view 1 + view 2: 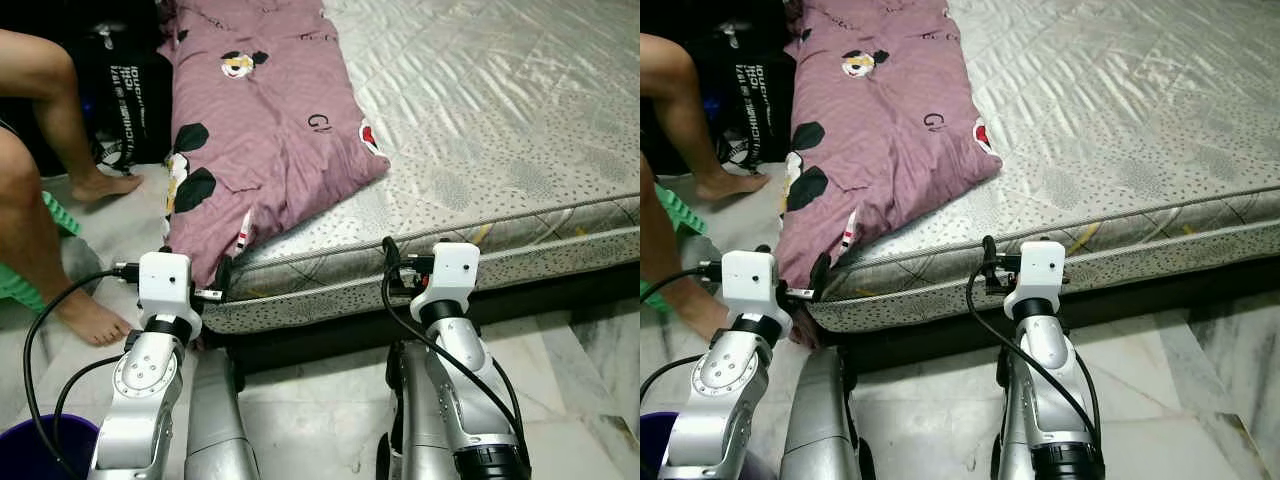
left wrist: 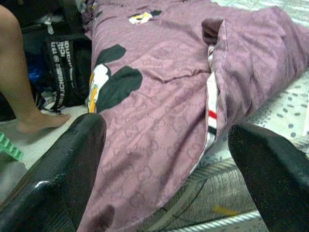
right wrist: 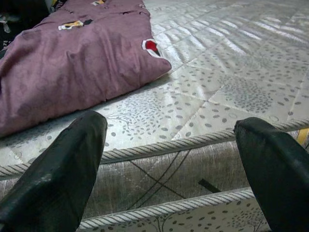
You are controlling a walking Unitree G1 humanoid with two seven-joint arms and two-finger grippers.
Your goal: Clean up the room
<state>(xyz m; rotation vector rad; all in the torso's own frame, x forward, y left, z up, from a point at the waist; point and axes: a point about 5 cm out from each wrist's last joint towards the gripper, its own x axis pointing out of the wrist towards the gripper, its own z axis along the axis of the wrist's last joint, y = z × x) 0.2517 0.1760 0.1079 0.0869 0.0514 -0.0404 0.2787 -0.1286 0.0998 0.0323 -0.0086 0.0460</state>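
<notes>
Purple bucket (image 1: pixel 30 445) cut off, blanket (image 1: pixel 265 130) overhanging mattress (image 1: pixel 500 150)

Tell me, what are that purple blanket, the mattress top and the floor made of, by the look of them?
The purple blanket looks like soft woven cloth, matte, with a faint repeating pattern and printed cartoon patches; it creases and droops over the edge. The mattress top seems a quilted, satiny fabric: stitched diamonds catch the light. The floor looks like polished marble or marble-look tile, pale with grey veins and straight joints.
</notes>
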